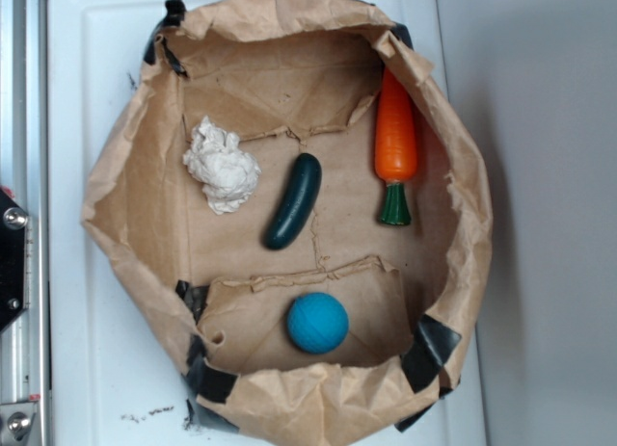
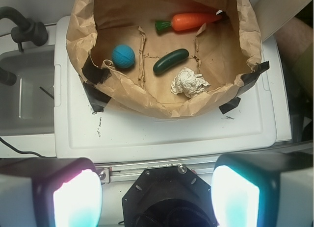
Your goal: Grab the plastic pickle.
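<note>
At the centre of the exterior frame, the dark green glossy plastic pickle (image 1: 293, 201) is lying free, likely light, rigid and slippery, best pinched mid-length, while the gripper (image 2: 156, 195) is hanging with jaws wide apart.

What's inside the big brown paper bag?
Inside the paper bag lie four things: the plastic pickle, an orange carrot, a blue ball and a crumpled white paper wad. The bag's folded-in edges could hide small bits underneath.

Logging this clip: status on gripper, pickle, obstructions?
Gripper open, fingers wide, far short of the paper bag. Plastic pickle untouched on bag floor. Crumpled paper wad lies close beside it.
</note>
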